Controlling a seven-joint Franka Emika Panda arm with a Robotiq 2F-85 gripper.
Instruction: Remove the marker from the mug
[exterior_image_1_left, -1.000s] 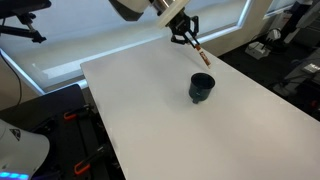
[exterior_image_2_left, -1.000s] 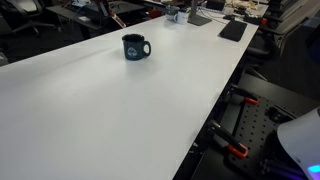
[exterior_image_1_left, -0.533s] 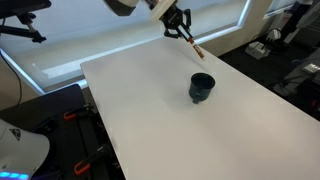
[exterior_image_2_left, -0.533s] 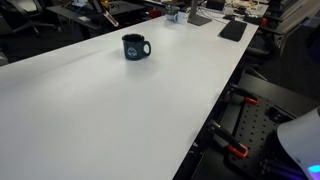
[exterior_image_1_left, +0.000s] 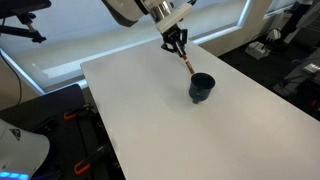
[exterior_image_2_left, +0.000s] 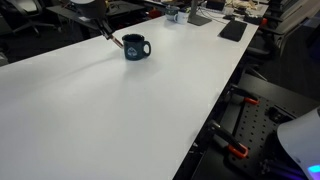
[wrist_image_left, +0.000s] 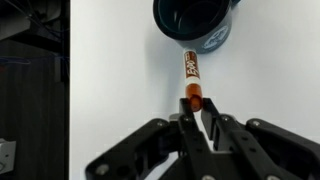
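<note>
gripper (wrist_image_left: 196, 104) clenched on the marker (wrist_image_left: 192, 70) – tilted, free end just beside the mug (wrist_image_left: 196, 18) rim, contact unclear

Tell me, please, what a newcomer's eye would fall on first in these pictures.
The gripper stands out first: in the wrist view it is shut on the orange end of the marker, whose far tip points at the dark mug at the top edge. In an exterior view the wide white table bears that mug, with the marker slanting down toward it.
</note>
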